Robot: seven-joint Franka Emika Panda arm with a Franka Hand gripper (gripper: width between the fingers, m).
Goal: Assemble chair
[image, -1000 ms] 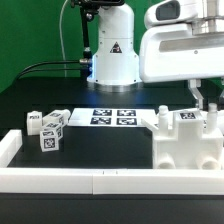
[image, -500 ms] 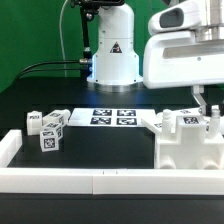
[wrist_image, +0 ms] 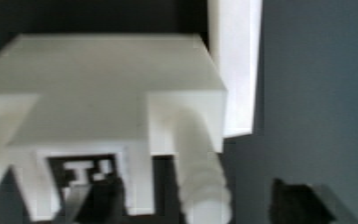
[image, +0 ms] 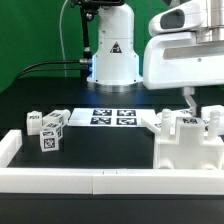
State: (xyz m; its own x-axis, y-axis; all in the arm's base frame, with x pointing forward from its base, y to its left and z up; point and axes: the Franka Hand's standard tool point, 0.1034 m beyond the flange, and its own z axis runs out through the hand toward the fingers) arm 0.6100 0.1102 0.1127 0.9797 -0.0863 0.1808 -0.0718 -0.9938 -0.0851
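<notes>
gripper over tagged chair, its opening unclear, warning triangle label on arm base

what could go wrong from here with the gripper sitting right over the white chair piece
1. The two-finger gripper seems open, its fingers straddling one of the ridged white pegs on top of the blocky white plastic chair assembly. If that piece is not fully seated, it may tilt or drop out.
2. If the gripper lifts off at a slant, a finger could catch the piece and drag the assembly along.
</notes>
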